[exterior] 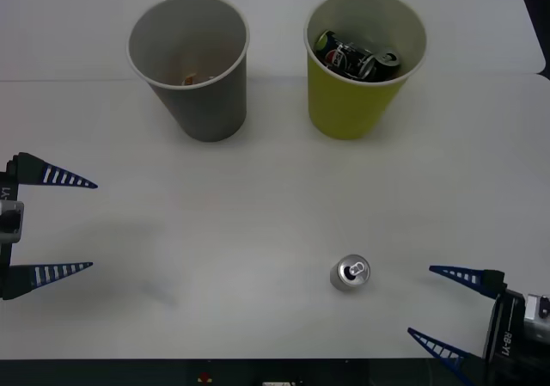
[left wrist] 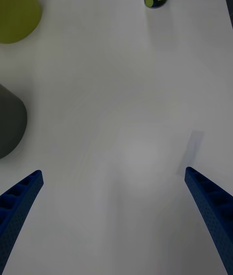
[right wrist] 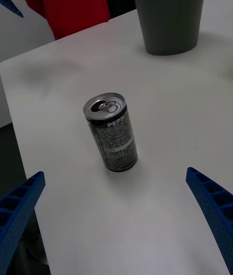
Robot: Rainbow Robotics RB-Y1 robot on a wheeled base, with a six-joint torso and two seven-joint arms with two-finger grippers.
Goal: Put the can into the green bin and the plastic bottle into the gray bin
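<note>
Starting at the right gripper (exterior: 434, 304), I find its blue fingers spread wide and holding nothing, low at the near right corner of the table (exterior: 258, 205). Directly ahead of that gap, toward the robot's left, stands the can (exterior: 350, 272), upright, long axis vertical, pull tab on top, clear of both fingers. I judge this arm the nearer by a wide margin. The left gripper (exterior: 93, 224), also spread and empty, waits at the far left edge, well apart from the can. Beyond the can, at the back of the table, stands the green bin (exterior: 354, 102), already holding dark cans, with the gray bin (exterior: 202, 94) beside it.
</note>
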